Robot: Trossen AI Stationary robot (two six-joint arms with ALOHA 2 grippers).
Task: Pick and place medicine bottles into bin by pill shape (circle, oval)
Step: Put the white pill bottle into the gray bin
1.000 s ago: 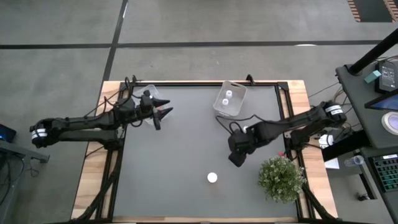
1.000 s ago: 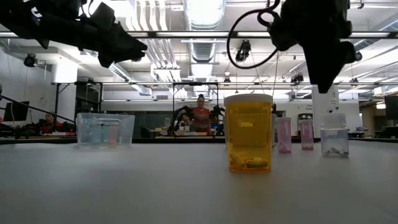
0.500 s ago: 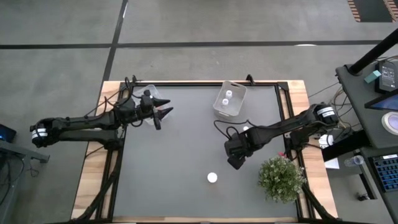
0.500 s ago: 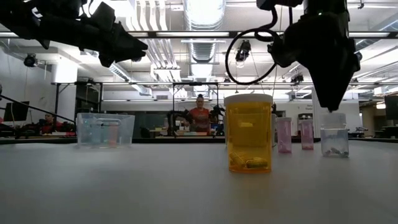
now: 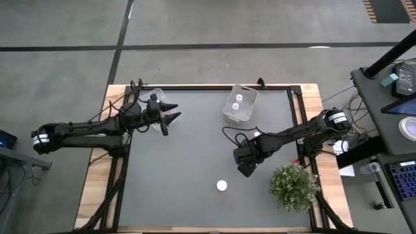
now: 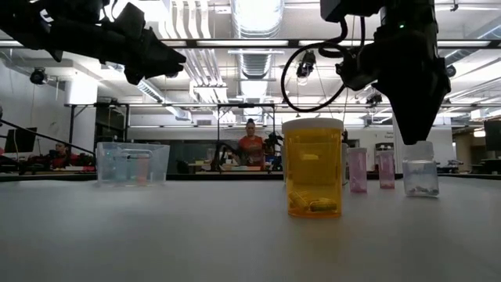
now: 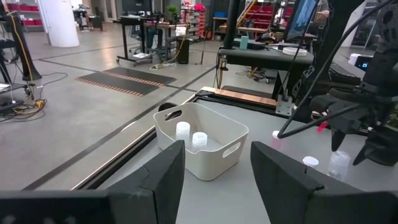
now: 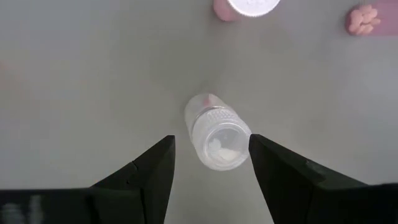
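My right gripper [image 8: 211,140] is open and points down, above a clear uncapped bottle [image 8: 217,132] that stands upright on the table with white pills inside. The fingers stand either side of it, higher up, touching nothing; the low view shows the fingertips [image 6: 412,135] just above the bottle [image 6: 421,178]. An amber white-capped bottle [image 6: 313,168] stands on its base nearer the front edge, and shows in the high view [image 5: 222,186]. Two pink bottles [image 6: 357,170] stand behind. My left gripper [image 5: 173,117] is open and empty, held high at the far left.
A white bin [image 5: 239,103] at the far edge holds two white-capped bottles [image 7: 191,135]. A clear bin [image 6: 131,163] stands at the far left. A bushy green plant [image 5: 294,185] stands at the near right. Pink pills [image 8: 362,18] lie in a pink bottle [image 8: 245,7].
My right gripper has come down toward the clear bottle and shifted slightly toward the table's left edge, staying open. The bottles have not moved.
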